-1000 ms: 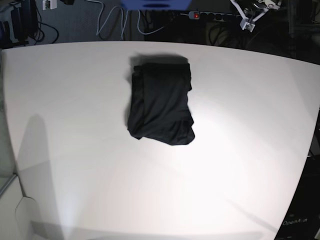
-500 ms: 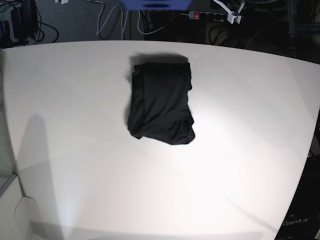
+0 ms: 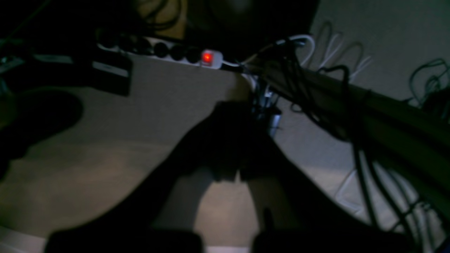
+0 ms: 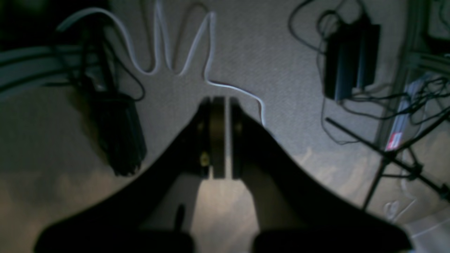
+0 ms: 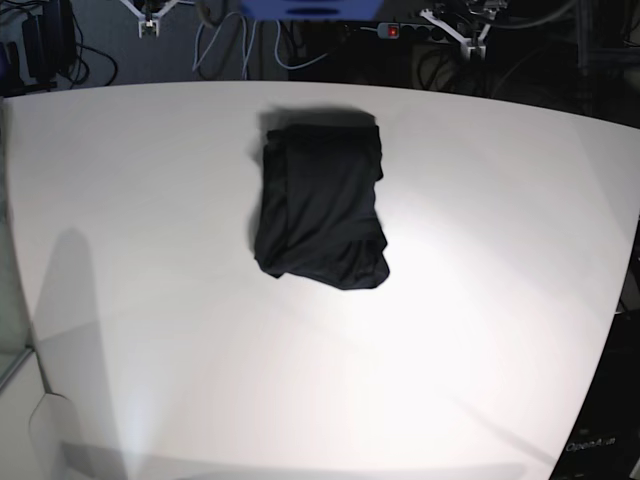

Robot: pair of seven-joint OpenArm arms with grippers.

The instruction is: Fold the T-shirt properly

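The black T-shirt (image 5: 322, 204) of thin matte fabric is seen in the base view folded into a compact, roughly rectangular bundle. It is laid on the far half of the wide white table (image 5: 480, 300), a little left of the middle. Its far edge is straight and squared, while its near edge is uneven, with a rounded lobe of cloth bulging at the near right corner. A lengthwise fold line is visible along its left side. Nothing is touching the garment, and bare tabletop is seen on all sides of it.

Both arms are held well apart from the shirt, beyond the far edge of the table. Only the pale tip of the left gripper (image 5: 470, 38) is caught at the far right of the base view, and that of the right gripper (image 5: 149, 22) at the far left. In the left wrist view the left gripper (image 3: 239, 172) is shown as a dark silhouette with its fingers brought together and nothing between them. In the right wrist view the right gripper (image 4: 219, 137) is seen with its fingers drawn together, only a thin pale slit left between the pads, and nothing held.

Below both grippers a grey carpeted floor (image 4: 267, 52) is seen, strewn with a looping white cable (image 4: 165, 52) and a power strip with a lit red switch (image 3: 207, 57).
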